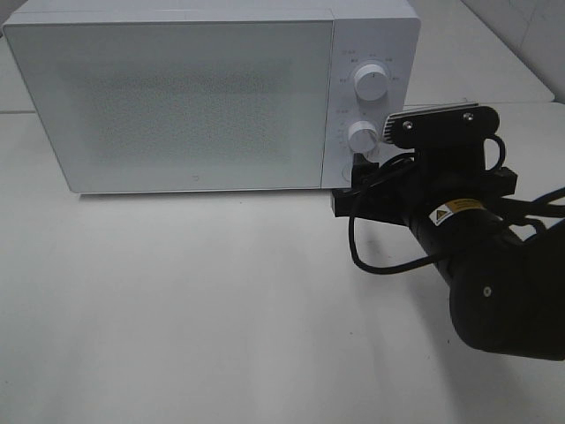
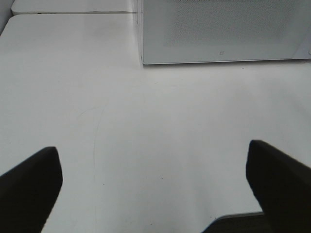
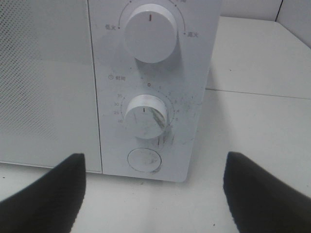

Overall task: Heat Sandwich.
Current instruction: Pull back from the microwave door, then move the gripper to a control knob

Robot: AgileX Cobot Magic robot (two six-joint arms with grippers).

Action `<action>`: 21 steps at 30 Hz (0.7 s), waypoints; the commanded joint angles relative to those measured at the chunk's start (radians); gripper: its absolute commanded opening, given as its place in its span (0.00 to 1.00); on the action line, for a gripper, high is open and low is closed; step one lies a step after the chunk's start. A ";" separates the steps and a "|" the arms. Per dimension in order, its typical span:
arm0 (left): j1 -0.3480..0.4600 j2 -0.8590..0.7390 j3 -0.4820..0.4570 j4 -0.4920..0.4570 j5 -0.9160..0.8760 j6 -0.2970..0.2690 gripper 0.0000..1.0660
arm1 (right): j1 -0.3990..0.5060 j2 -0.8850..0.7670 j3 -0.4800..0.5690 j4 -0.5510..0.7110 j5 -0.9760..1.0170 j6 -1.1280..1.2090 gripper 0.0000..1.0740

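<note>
The sandwich is out of view. The white microwave (image 1: 194, 97) stands at the back of the table with its door shut. My right gripper (image 1: 362, 170) hovers just in front of the control panel, low, near the lower knob (image 1: 362, 135). In the right wrist view its fingers (image 3: 48, 194) stand wide apart, open and empty, facing the lower knob (image 3: 145, 116) and the round button (image 3: 144, 160). My left gripper (image 2: 153, 189) is open and empty over bare table, with the microwave's front (image 2: 223, 29) some way ahead of it.
The upper knob (image 1: 372, 84) sits above the lower one on the panel. The right arm and its cables (image 1: 380, 256) fill the table's right side. A second white table (image 1: 494, 53) lies behind at the right.
</note>
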 commanded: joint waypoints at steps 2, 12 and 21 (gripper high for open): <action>0.004 -0.024 0.001 -0.007 -0.004 -0.006 0.91 | -0.004 0.044 -0.030 -0.016 -0.035 0.033 0.71; 0.004 -0.024 0.001 -0.007 -0.004 -0.006 0.91 | -0.066 0.143 -0.129 -0.065 -0.034 0.058 0.71; 0.004 -0.024 0.001 -0.007 -0.004 -0.006 0.91 | -0.121 0.228 -0.245 -0.114 -0.029 0.075 0.71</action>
